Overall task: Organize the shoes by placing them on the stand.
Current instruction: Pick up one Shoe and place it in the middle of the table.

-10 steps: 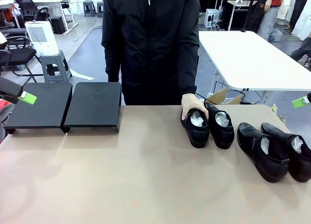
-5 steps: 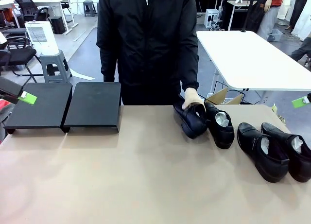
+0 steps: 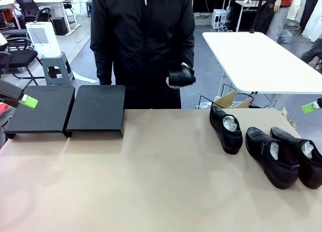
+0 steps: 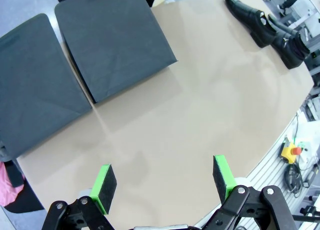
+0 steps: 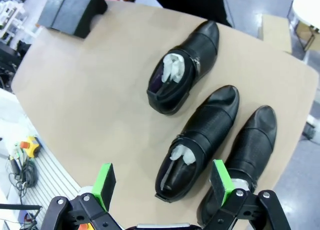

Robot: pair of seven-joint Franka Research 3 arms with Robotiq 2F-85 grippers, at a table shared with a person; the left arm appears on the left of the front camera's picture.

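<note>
Three glossy black shoes rest on the table's right side: one [image 3: 226,129] nearest the middle, then a pair [image 3: 270,157] [image 3: 303,155] by the right edge. A fourth shoe [image 3: 181,76] is held in the person's hand at waist height, over the table's far edge. The stand, two low black platforms [image 3: 41,109] [image 3: 98,109], sits at the far left. My left gripper [image 4: 164,177] hangs open above bare table near the platforms [image 4: 115,45]. My right gripper [image 5: 162,180] is open above the three shoes [image 5: 182,75] [image 5: 197,142] [image 5: 247,157]. White paper shows inside them.
The tan table [image 3: 151,181] has free room across its middle and front. The person in a black jacket [image 3: 143,41] stands at the far edge. A white table [image 3: 256,61], a stool and chairs stand beyond. An emergency-stop button [image 4: 291,151] lies below the table's edge.
The person's hand has lifted the leftmost shoe off the table and carried it up and to the left. Both grippers have stayed where they were, open.
</note>
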